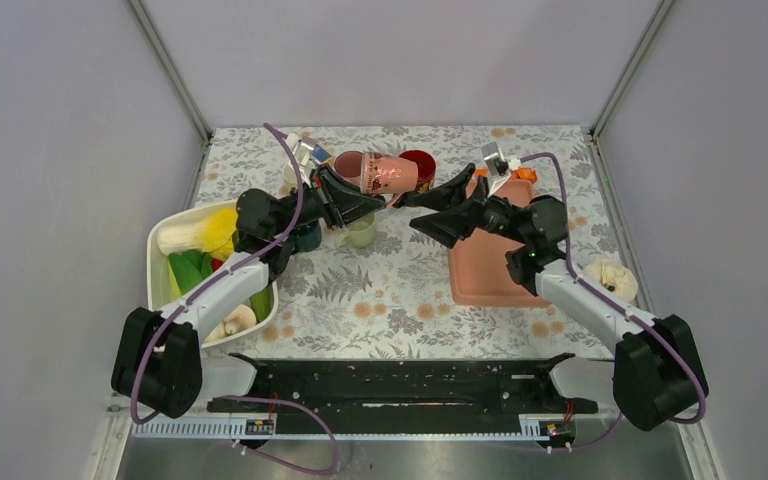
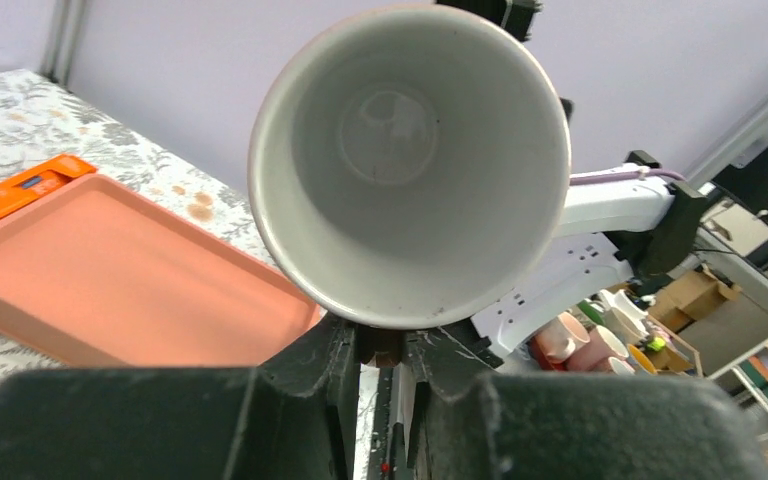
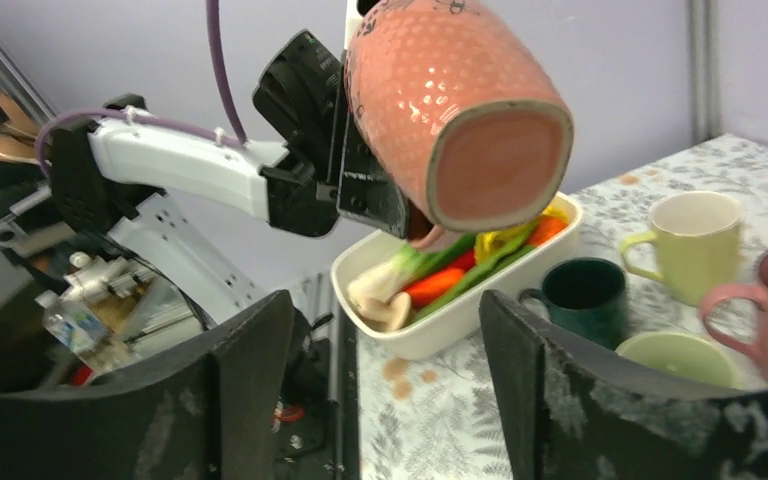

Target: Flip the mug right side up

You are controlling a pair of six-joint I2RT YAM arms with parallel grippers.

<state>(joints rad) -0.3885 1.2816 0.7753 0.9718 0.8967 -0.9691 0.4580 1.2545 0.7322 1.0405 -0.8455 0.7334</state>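
The pink dimpled mug (image 1: pixel 390 173) hangs on its side above the table, its grey inside (image 2: pixel 410 160) facing my left wrist and its flat base (image 3: pixel 495 165) facing my right wrist. My left gripper (image 1: pixel 355 197) is shut on the mug's handle, which sits pinched between the jaws (image 2: pixel 392 345) just under the rim. My right gripper (image 1: pixel 410 212) stands open just right of the mug and a little below its base. Nothing is between its fingers (image 3: pixel 380 310), and they do not touch the mug.
A white dish (image 1: pixel 165 240) of vegetables sits at the left. A dark green mug (image 1: pixel 308 237) and a pale yellow-green mug (image 1: pixel 357 232) stand under the held mug, a red mug (image 1: pixel 422 165) behind it. A salmon tray (image 1: pixel 490 270) lies at the right, with a white item (image 1: pixel 610 275) beyond.
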